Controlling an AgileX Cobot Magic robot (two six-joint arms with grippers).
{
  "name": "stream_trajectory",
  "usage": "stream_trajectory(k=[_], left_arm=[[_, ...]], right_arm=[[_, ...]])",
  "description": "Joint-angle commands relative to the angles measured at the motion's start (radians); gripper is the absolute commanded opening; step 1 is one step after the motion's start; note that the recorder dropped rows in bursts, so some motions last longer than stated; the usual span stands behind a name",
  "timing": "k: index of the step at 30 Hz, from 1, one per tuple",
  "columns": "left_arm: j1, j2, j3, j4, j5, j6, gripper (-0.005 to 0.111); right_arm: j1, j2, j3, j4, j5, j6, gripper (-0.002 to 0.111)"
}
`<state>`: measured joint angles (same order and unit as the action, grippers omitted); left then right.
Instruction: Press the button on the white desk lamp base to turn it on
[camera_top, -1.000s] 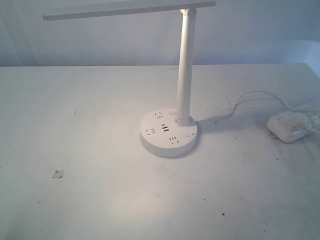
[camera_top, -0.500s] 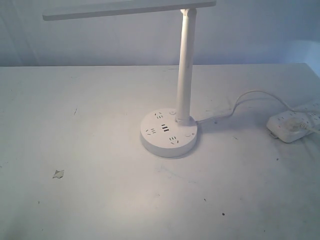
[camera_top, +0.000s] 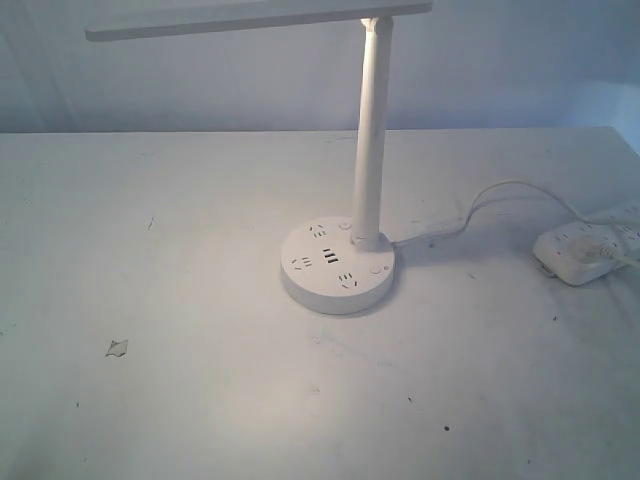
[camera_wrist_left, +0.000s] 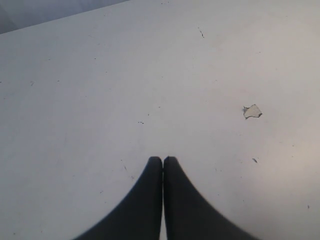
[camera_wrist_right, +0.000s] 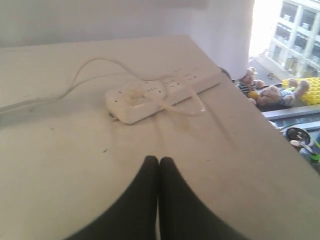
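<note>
White desk lamp (camera_top: 368, 150): pole upright on lamp base (camera_top: 337, 267), bar head running lengthwise leftward; left gripper (camera_wrist_left: 162, 161) and right gripper (camera_wrist_right: 159, 160) fingers pressed together.

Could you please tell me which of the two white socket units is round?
The lamp base, central in the exterior view, a disc with the pole rising from it; the power strip at right is oblong.

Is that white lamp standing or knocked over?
Upright: the white desk lamp has a vertical pole; the lamp base lies flat on the table.
</note>
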<state>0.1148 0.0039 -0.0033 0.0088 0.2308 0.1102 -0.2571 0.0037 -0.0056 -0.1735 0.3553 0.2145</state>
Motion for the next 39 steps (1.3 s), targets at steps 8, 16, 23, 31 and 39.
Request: stream_trajectory(k=[8,16,23,31,39], left_arm=[[0.001,-0.004,0.003,-0.001,0.001,-0.001,0.0],[0.001,-0.004,0.003,-0.001,0.001,-0.001,0.0],[0.001,-0.004,0.003,-0.001,0.001,-0.001,0.0],[0.001,-0.004,0.003,-0.001,0.001,-0.001,0.0],[0.001,-0.004,0.003,-0.001,0.001,-0.001,0.0]], right_arm=[[-0.004,-0.004,0.006,0.225,0.002,-0.227,0.0],[-0.004,-0.004,0.006,0.225,0.006,-0.208,0.0],[0.048,-0.004,0.006,0.214,0.004,-0.215,0.0],[0.078,-0.004,0.006,0.214,0.004,-0.215,0.0],[0.078,-0.004,0.006,0.219,0.004,-0.215,0.0]])
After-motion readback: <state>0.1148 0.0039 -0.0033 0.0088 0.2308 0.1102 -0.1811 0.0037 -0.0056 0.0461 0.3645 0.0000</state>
